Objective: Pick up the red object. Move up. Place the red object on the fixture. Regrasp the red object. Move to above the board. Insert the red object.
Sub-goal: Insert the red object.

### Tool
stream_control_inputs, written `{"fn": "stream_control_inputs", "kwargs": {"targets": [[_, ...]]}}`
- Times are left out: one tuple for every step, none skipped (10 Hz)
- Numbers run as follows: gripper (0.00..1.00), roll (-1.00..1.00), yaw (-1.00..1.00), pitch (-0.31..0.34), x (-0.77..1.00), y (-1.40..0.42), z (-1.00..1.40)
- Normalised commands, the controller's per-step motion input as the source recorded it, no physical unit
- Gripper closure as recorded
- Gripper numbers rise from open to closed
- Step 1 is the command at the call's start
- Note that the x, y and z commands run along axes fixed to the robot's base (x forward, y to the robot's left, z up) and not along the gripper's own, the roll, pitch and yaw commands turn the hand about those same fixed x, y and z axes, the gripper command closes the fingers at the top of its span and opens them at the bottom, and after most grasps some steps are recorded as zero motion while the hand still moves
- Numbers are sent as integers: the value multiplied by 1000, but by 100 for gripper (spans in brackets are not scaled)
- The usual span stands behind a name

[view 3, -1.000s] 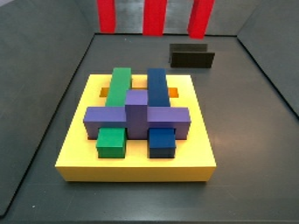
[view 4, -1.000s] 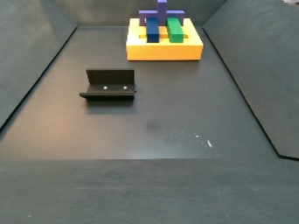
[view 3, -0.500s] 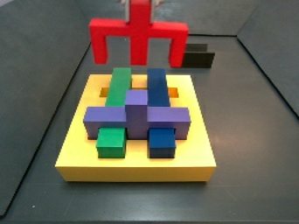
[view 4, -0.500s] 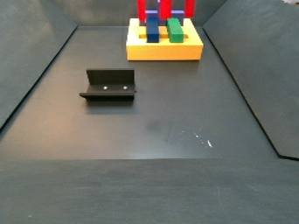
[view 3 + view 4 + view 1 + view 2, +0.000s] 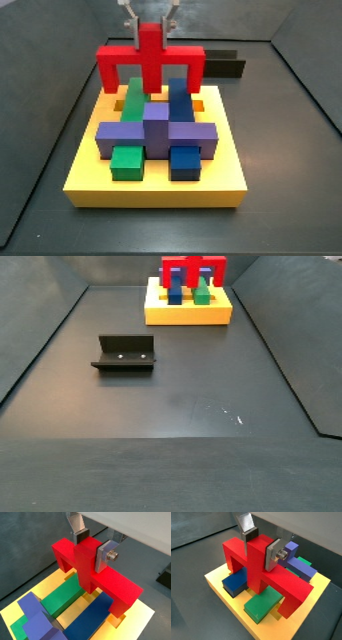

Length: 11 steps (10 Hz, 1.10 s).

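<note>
The red object (image 5: 151,62) hangs upright, legs and stem pointing down, over the far end of the yellow board (image 5: 154,190). My gripper (image 5: 150,18) is shut on its central stem from above. In both wrist views the silver fingers (image 5: 107,554) (image 5: 272,554) clamp the stem, which reaches down between the green block (image 5: 63,597) and the blue block (image 5: 93,619). The legs stand over the orange slots; I cannot tell if they touch. The fixture (image 5: 126,353) stands empty on the floor, away from the board.
A purple cross block (image 5: 154,128) lies across the green (image 5: 134,100) and blue (image 5: 178,100) blocks, with their ends showing at the board's near end. Dark walls enclose the floor (image 5: 174,416). The fixture (image 5: 234,68) shows behind the red object.
The red object, held in my gripper, has come down from above the frame toward the board's far end; its legs now reach the level of the green and blue blocks.
</note>
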Motion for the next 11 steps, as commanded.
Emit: {"fn": "stream_control_inputs", "kwargs": {"targets": [[100, -43, -91, 0, 0, 51, -20], [100, -59, 0, 61, 323, 0, 177], [100, -36, 0, 21, 249, 0, 63], [100, -26, 0, 10, 209, 0, 17], [100, 0, 0, 0, 6, 0, -43], [100, 0, -3, 0, 86, 0, -54], [100, 0, -6, 0, 120, 0, -97], [100, 0, -23, -27, 0, 0, -174], [100, 0, -34, -29, 43, 0, -166], [100, 0, -34, -59, 0, 0, -223], [100, -1, -37, -36, 23, 0, -126]]}}
